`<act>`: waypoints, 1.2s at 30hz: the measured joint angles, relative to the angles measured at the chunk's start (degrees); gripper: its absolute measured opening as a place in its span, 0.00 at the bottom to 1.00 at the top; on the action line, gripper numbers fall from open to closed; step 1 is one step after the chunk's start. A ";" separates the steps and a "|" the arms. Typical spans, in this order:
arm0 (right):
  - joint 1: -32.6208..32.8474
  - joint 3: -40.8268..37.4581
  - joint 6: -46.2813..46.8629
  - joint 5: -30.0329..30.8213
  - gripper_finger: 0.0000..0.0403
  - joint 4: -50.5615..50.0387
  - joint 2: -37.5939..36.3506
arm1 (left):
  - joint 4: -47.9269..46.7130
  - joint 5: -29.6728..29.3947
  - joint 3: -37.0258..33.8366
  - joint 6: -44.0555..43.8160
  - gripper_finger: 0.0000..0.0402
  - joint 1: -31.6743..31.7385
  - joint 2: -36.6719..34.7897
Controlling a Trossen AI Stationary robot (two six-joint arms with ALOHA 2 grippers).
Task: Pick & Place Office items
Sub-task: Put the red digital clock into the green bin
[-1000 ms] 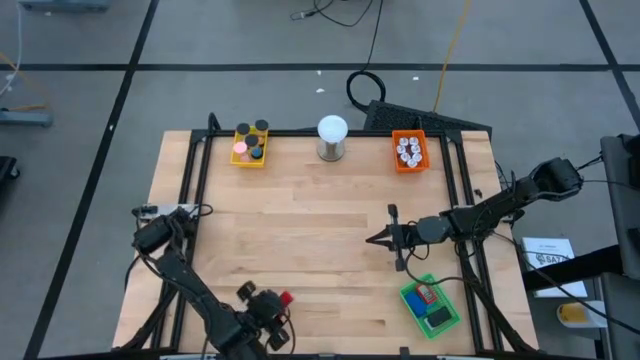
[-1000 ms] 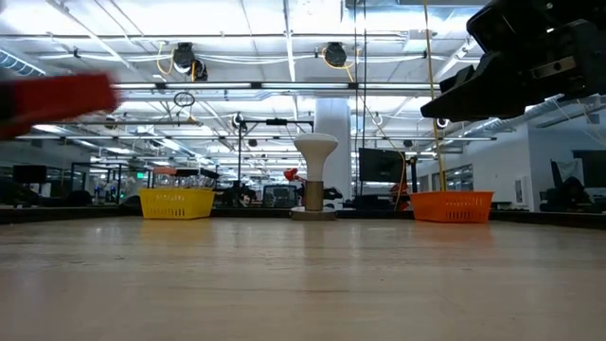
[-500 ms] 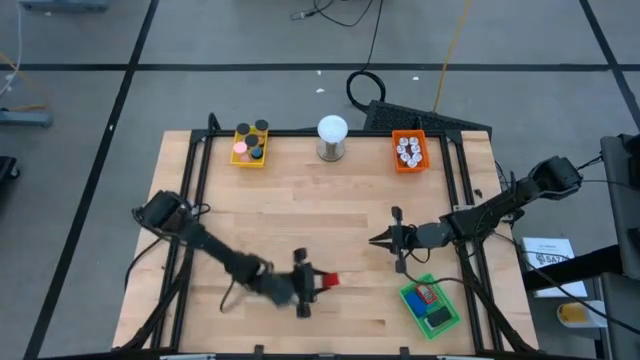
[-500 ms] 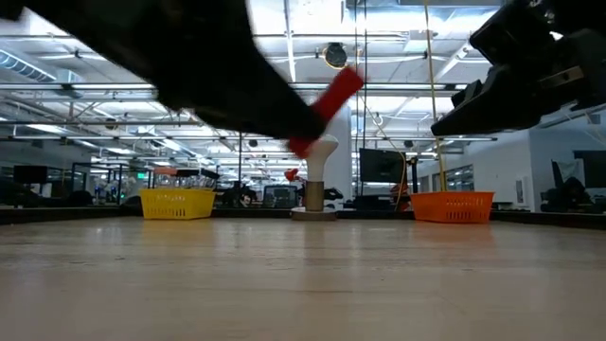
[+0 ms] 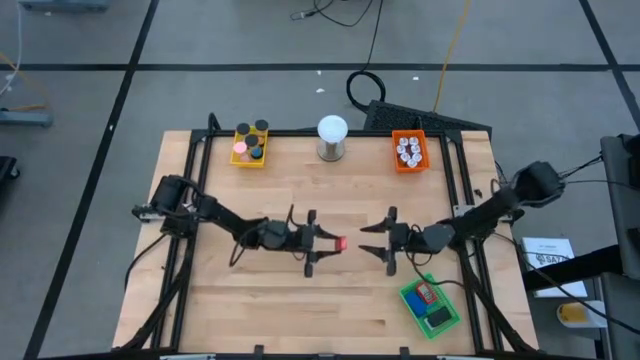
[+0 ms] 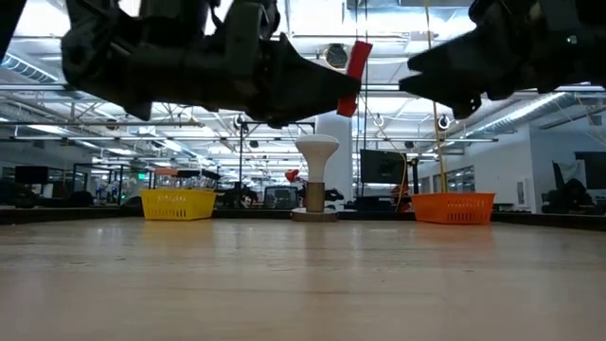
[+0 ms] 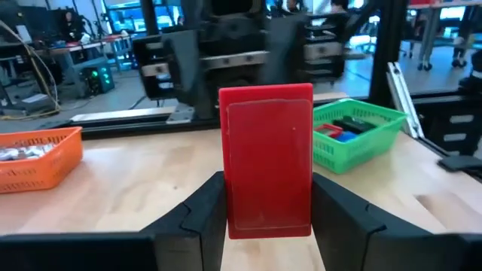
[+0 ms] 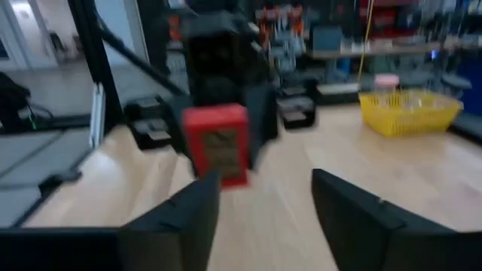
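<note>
My left gripper (image 5: 322, 243) sits at the middle of the high view, its dark fingers (image 7: 199, 214) pinching a flat red rectangular block (image 7: 266, 158) that stands upright between them, lifted above the light wooden table (image 5: 300, 180). In the low view that block (image 6: 358, 64) shows near the top centre, clear of the tabletop. My right gripper (image 5: 368, 240) faces it from the right, just beside but apart, with its fingers (image 8: 177, 222) spread and nothing between them. At the lower right of the high view, the green mesh tray (image 5: 447, 321) holds a red piece and dark pieces. The yellow tray (image 5: 250, 158) with round pieces and the orange tray (image 5: 409, 163) with whitish bits stand along the top edge.
</note>
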 joint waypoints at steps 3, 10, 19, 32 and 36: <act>0.00 0.01 -2.57 -0.12 0.60 9.33 4.52 | 0.20 1.39 0.02 -0.62 0.39 1.52 0.00; -1.69 3.69 -3.36 -0.24 0.77 15.93 11.98 | 0.46 2.14 0.02 -1.47 0.39 3.01 0.00; -5.39 7.50 -4.34 -4.80 0.80 15.53 15.60 | 0.04 2.47 0.04 -1.65 0.39 3.24 0.02; -8.07 8.69 -2.03 -12.99 0.51 12.54 15.60 | -0.79 2.61 0.07 -3.49 0.39 3.16 0.04; -8.07 8.70 -2.29 -13.55 0.41 12.53 15.60 | -0.84 2.91 0.07 -3.62 0.39 3.09 0.04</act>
